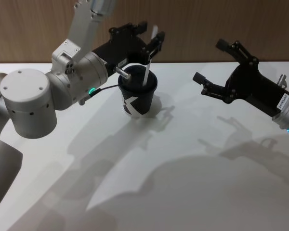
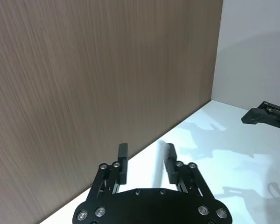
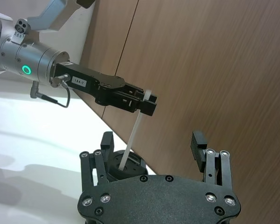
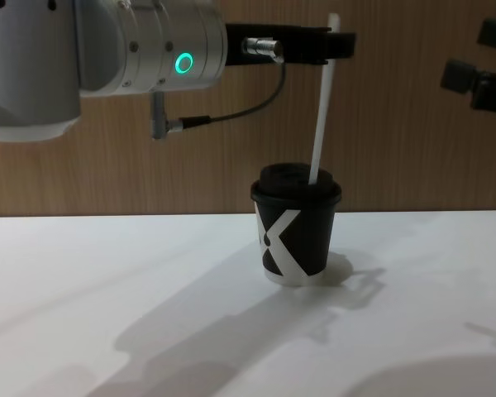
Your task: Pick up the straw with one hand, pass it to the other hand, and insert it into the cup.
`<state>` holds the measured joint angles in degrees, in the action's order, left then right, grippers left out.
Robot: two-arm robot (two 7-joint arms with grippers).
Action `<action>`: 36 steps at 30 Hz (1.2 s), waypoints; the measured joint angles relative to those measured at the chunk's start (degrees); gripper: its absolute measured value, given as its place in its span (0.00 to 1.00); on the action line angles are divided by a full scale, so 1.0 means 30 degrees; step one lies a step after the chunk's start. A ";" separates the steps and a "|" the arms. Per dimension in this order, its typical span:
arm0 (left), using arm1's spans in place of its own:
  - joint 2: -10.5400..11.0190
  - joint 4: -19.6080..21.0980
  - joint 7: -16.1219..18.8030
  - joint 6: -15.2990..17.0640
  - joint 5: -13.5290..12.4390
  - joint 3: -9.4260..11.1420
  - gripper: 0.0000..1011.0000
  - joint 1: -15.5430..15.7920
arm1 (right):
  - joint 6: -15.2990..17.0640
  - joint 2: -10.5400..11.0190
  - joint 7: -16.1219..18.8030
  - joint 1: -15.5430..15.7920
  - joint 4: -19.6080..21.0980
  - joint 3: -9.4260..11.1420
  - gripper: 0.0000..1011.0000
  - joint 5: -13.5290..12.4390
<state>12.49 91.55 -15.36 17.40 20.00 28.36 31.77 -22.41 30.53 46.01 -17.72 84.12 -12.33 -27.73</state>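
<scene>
Stands in the cup (image 4: 296, 240) already: straw (image 4: 321, 107) with its lower end through the domed lid (image 4: 298, 180), the upper length rising well clear above it. Runs near upright along its length, leaning a little so that the top sits slightly to the robot's right of the hole, as seen from the chest.

At the top end, between the fingers of the left hand (image 1: 151, 31), which reaches over the cup from the robot's left and meets the straw crosswise. From that arm's wrist, fingers read as spread rather than clamped: straw (image 2: 159, 163) lying against one finger (image 2: 170, 158), a clear gap to the other (image 2: 122, 158). Looks more like resting contact than a pinch.

Off to the robot's right and well apart from cup and straw, the right hand (image 1: 209, 60), held above the desk (image 1: 183, 183), fingers wide and holding nothing.

Judged from this: insertion all but done, with only the withdrawal left. Matters most that the hand touches the straw on one side only, high up, far from the lid that steadies it. Calls for backing off on the open side, away from the touching finger. Risks levering the straw over, or tipping the light cup, if dragged sideways.
</scene>
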 joint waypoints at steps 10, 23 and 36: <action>0.0084 0.0130 -0.0104 -0.0107 -0.0012 -0.0121 0.76 -0.0266 | 0.0001 0.0000 0.0000 -0.0002 0.0001 -0.0002 0.99 0.0001; 0.0961 0.0898 -0.0638 -0.1113 0.0007 -0.0573 0.99 -0.1619 | 0.1177 -0.0334 -0.1002 0.0041 0.0567 0.0140 0.99 -0.0724; 0.1686 0.1063 -0.1432 -0.2784 -0.0536 -0.0626 0.99 -0.2538 | 0.4504 -0.0961 -0.3656 0.0316 0.1815 0.0258 0.99 -0.1857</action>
<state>17.55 94.74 -19.65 9.04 18.39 26.49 24.15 -8.90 27.65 35.04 -16.77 89.57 -11.56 -33.30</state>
